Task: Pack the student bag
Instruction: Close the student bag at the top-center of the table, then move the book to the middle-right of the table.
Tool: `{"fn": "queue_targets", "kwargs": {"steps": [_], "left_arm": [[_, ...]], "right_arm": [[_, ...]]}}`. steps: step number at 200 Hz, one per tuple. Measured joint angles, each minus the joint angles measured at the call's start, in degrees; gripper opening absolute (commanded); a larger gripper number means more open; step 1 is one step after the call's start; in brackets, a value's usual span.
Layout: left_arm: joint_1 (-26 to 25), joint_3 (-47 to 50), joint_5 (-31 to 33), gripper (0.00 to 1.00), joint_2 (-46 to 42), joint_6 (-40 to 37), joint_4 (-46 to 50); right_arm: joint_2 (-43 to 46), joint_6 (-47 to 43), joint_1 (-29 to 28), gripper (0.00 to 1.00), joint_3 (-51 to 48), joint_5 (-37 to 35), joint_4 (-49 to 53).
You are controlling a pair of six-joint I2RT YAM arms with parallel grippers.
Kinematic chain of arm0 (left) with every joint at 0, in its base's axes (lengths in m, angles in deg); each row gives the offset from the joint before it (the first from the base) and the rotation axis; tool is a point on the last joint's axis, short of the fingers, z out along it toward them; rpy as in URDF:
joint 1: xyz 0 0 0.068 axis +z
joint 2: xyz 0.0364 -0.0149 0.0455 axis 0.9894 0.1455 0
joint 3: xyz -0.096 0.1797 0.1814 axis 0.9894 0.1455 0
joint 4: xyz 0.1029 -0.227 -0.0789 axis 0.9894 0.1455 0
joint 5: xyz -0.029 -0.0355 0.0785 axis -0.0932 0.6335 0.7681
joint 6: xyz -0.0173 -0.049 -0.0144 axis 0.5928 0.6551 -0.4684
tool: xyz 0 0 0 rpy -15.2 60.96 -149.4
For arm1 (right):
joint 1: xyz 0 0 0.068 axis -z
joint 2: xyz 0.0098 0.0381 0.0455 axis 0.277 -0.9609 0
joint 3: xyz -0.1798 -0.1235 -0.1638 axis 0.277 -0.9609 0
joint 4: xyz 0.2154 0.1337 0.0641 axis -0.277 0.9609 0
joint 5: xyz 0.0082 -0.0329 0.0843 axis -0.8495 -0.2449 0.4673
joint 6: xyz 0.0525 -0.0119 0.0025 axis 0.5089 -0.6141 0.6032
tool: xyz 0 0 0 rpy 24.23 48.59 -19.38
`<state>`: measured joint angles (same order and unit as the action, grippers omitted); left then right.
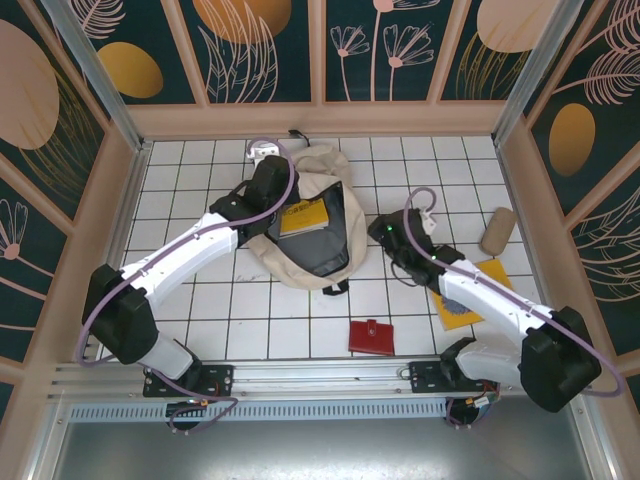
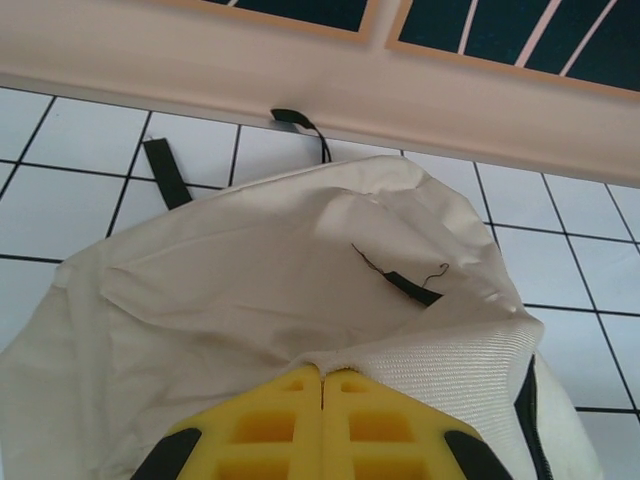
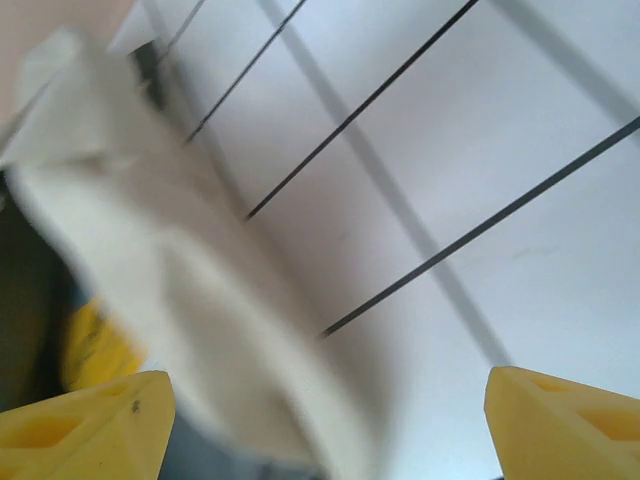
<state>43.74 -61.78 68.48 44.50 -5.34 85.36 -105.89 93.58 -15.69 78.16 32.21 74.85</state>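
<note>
The student bag [image 1: 322, 168] in the upper middle is cream with black straps and a dark grey lining; a yellow book [image 1: 303, 217] shows inside. Lower centre, a red wallet [image 1: 371, 336]; at right, a tan pouch [image 1: 497, 231]. The table [image 1: 200, 300] is white tile with black grid lines — the walls [image 1: 180, 40] dark teal with orange ovals and pale flower outlines.
</note>
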Motion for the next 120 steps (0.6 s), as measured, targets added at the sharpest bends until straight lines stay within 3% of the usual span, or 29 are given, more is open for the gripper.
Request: {"fn": "queue_targets", "kwargs": {"steps": [8,14,45,61,95,120], "left_arm": [[0.2,0.1,-1.0,0.49,-0.3,-0.6,0.0],[0.2,0.2,-1.7,0.6,-0.5,-0.9,0.1],[0.3,1.2,-5.2,0.91,-3.6,-1.1,0.0],[0.3,2.8,-5.6,0.98,-6.0,-1.7,-0.2],[0.3,5.0,-5.4,0.99,-9.3,-1.7,-1.2],[0.3,5.6,-5.3,0.99,-9.6,-1.7,-1.6]], "right_arm": [[0.0,-1.7,3.2,0.81,0.0,0.3,1.6],[0.0,-2.9,5.5,0.82,0.0,0.5,2.5],[0.6,-9.1,15.5,0.81,-0.3,1.7,7.0],[2.3,-11.4,19.4,0.82,-1.6,2.5,8.2],[5.5,-14.1,26.2,0.81,-7.1,5.8,10.2],[5.7,-14.3,27.8,0.8,-10.6,8.9,11.0]]}}
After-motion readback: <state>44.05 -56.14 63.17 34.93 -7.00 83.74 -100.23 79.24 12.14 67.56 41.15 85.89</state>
